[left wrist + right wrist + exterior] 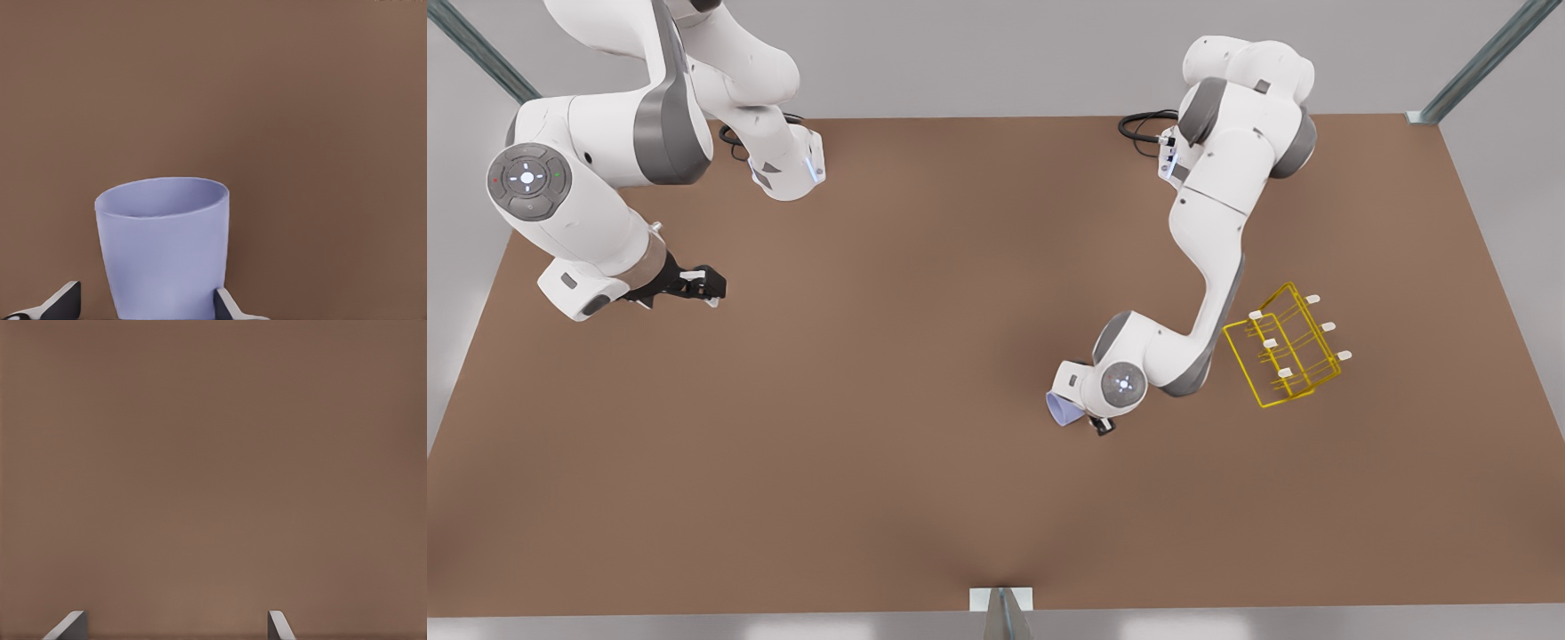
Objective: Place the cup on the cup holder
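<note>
The pale lavender-blue cup [1062,409] [163,247] peeks out from under the wrist of the arm on the front view's right. My left gripper [1085,418] [143,301] is open around its base. One dark fingertip [227,305] sits at the cup's wall, while the other fingertip [63,300] stands a little apart from it. The yellow wire cup holder [1285,356] with white-capped prongs stands on the table beyond that arm's elbow, toward the front view's right. Over bare table at the front view's left, my right gripper [707,289] [177,623] waits open.
The brown table [925,356] spreads wide between the two arms. Both arm bases and their black cables [1143,124] sit at the far edge. Metal frame posts [1480,62] rise at the corners, and a bracket [1001,600] sits at the near edge.
</note>
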`<action>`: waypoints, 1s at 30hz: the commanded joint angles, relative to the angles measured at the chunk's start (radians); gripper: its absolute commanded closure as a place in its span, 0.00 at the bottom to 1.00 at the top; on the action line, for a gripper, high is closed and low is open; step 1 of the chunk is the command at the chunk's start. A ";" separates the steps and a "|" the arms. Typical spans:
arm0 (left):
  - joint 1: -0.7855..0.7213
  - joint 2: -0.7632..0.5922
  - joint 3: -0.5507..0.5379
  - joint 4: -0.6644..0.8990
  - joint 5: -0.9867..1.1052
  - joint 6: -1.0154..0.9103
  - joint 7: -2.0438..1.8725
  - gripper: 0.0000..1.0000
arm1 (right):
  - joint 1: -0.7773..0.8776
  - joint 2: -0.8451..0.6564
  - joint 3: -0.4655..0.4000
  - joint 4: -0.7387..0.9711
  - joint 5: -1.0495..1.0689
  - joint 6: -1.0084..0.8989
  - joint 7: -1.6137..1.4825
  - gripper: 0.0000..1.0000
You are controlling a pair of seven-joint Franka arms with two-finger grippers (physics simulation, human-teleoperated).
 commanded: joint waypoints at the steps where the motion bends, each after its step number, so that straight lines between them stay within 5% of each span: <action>1: -0.002 0.009 -0.001 0.000 -0.024 0.032 -0.006 0.00 | 0.002 -0.001 0.002 0.000 0.003 0.000 0.006 0.00; 30: -0.030 0.034 -0.022 0.010 -0.056 0.087 0.021 0.00 | 0.003 0.000 0.002 0.000 0.001 0.000 0.006 0.00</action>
